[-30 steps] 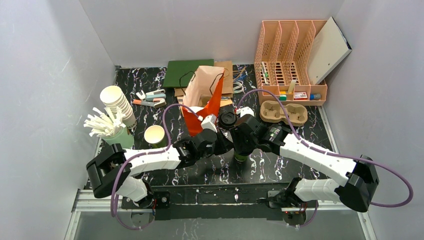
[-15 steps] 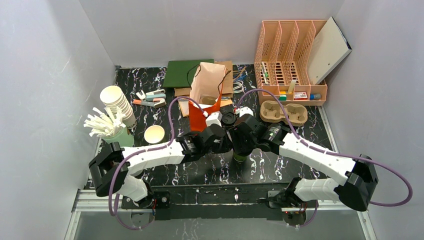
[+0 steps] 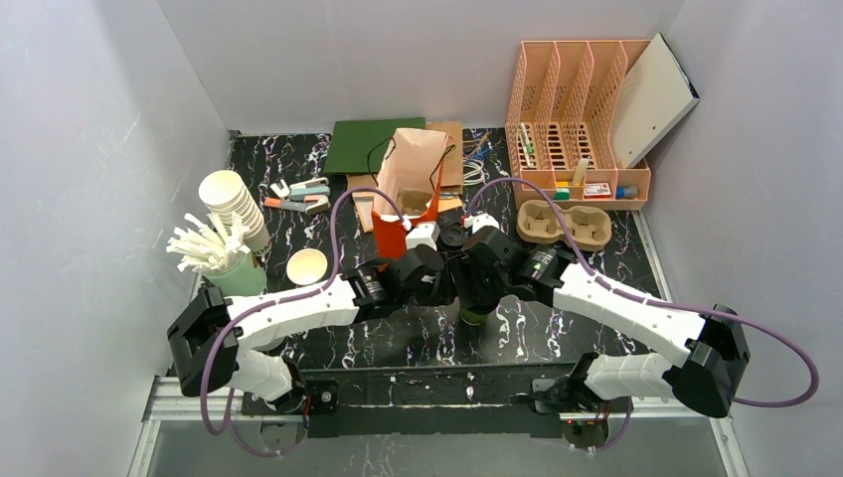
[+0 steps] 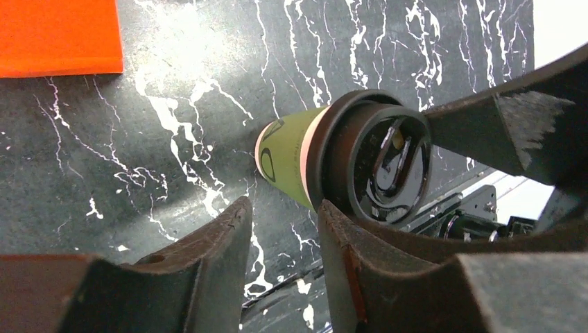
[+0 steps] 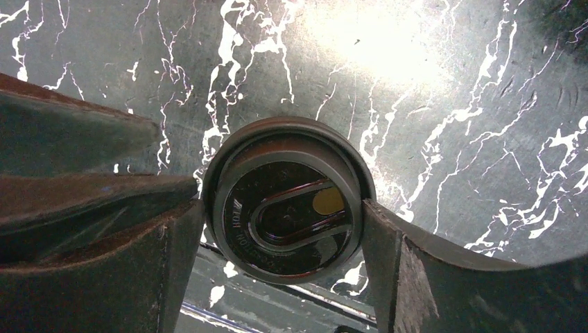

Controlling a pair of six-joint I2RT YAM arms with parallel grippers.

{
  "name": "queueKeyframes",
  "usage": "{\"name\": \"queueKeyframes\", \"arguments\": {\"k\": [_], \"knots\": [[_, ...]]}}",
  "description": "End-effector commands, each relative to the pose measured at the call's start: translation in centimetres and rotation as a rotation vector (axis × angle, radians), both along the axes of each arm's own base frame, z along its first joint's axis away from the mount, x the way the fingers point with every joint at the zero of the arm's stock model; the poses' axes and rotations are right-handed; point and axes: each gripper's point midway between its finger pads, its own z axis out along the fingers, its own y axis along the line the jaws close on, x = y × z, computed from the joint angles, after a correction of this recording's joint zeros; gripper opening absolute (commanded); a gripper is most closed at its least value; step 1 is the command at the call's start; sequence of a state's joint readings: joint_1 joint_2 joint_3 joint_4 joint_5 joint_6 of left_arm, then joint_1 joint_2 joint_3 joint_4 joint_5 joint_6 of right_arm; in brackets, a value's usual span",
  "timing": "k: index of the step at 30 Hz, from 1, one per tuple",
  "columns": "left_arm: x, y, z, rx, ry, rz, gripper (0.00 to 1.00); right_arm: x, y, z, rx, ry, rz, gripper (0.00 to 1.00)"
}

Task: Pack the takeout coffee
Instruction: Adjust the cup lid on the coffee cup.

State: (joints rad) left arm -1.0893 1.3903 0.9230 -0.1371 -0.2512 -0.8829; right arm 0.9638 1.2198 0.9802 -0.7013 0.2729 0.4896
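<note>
The takeout coffee is seen standing on the black table, near the middle, just in front of the arms. It is held at its black lid by the right gripper. One finger is pressed to each side of the lid's rim, and the jaws are spread wide to fit round it. The left gripper is found just beside the cup. Its jaws are parted a little and nothing is held between them; only table is seen in the gap.

A second ago the left jaws were closer together, and one side of the orange bag was stretched down toward the arms. Now the bag is seen shorter and further back. The left arm has been swung lower and to the left. The cup has not been moved, and the right gripper is seen in the same spot.

Raised letters are seen on the lid, but they cannot be read. A dark looped mark is printed on the green side of the cup. No word can be made out there.
</note>
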Motion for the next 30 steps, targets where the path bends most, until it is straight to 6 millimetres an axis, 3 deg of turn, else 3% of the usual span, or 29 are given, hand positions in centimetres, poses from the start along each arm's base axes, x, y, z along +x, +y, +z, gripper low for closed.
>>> {"name": "queueKeyframes", "arguments": {"k": [1, 6, 10, 21, 25, 30], "knots": [[-0.3, 1.0, 2.8, -0.021, -0.052, -0.012, 0.42, -1.5, -0.2, -0.7, -0.017, 0.071, 0.019, 0.9], [-0.3, 1.5, 4.2, -0.034, -0.079, -0.013, 0.49, -1.4, 0.1, -0.4, -0.006, 0.067, 0.031, 0.89], [-0.3, 1.8, 5.3, -0.047, -0.105, -0.02, 0.49, -1.2, 0.4, 0.8, 0.014, 0.047, 0.034, 0.95], [0.1, 2.1, 5.5, -0.011, -0.153, -0.044, 0.48, 0.1, -0.4, 4.7, 0.046, -0.061, -0.011, 0.98], [0.2, 1.7, 5.5, -0.011, -0.163, -0.064, 0.48, -0.1, -0.7, 4.6, 0.059, -0.056, -0.032, 0.98], [0.2, 1.6, 5.3, -0.008, -0.169, -0.071, 0.48, -0.8, 0.2, 3.4, 0.111, -0.022, 0.002, 0.9]]}}
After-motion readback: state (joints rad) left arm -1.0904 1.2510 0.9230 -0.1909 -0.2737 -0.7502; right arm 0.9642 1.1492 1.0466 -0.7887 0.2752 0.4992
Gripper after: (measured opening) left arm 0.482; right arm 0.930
